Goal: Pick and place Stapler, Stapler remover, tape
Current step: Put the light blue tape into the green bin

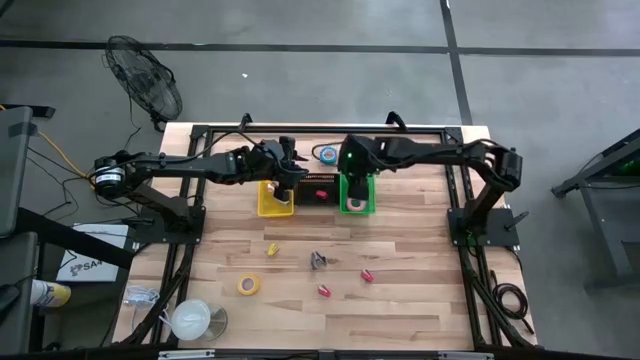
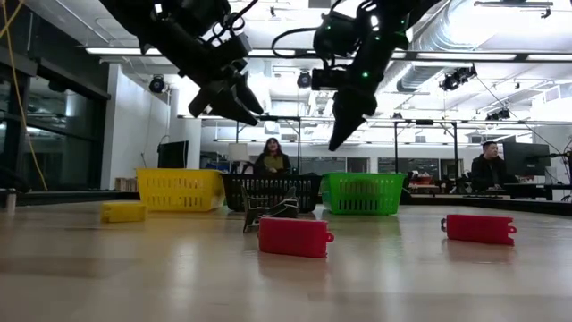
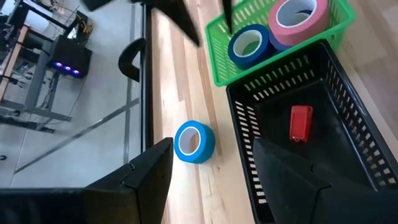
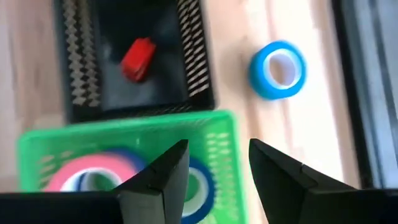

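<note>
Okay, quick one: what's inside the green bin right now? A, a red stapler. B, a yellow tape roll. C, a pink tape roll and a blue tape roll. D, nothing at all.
C: the left wrist view shows a pink roll and a blue roll lying side by side in the green bin.

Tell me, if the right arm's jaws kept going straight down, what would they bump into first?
Most likely the green basket. The right gripper hangs open just above it, with the pink tape and a blue roll lying inside. Which one it meets first is hard to judge.
</note>
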`<state>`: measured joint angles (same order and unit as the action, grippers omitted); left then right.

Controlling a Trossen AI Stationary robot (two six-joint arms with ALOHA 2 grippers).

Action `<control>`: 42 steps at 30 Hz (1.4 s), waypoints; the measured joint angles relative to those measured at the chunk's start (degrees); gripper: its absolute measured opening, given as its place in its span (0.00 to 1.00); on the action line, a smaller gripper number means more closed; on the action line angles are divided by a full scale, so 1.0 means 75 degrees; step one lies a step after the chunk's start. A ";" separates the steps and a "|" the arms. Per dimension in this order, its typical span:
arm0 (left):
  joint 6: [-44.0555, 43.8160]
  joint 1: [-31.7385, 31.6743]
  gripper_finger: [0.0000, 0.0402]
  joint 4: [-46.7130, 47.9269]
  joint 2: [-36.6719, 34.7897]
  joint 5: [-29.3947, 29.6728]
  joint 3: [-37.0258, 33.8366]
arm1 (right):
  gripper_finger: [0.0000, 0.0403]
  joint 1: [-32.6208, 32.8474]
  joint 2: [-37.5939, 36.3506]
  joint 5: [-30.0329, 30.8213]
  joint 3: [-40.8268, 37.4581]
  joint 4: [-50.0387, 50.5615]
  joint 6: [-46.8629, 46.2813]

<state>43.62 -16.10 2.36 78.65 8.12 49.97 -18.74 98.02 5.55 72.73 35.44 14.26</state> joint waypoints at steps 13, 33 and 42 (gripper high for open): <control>0.0009 -0.0002 0.54 0.0368 0.0000 0.0848 -0.0002 | 0.39 -0.1322 0.0020 -0.1057 0.0224 -0.1505 -0.0466; -0.0259 -0.0008 0.54 0.1523 -0.0481 0.2115 -0.0002 | 0.39 -0.1953 0.3408 -0.1180 0.4455 0.1336 -0.0978; -0.0547 -0.0008 0.54 0.2143 -0.0487 0.2454 -0.0002 | 0.39 -0.2054 0.4048 -0.1198 0.4694 0.1662 -0.1396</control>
<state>39.51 -16.16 18.43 75.00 26.52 49.95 -34.14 128.38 -3.43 107.94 47.91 3.79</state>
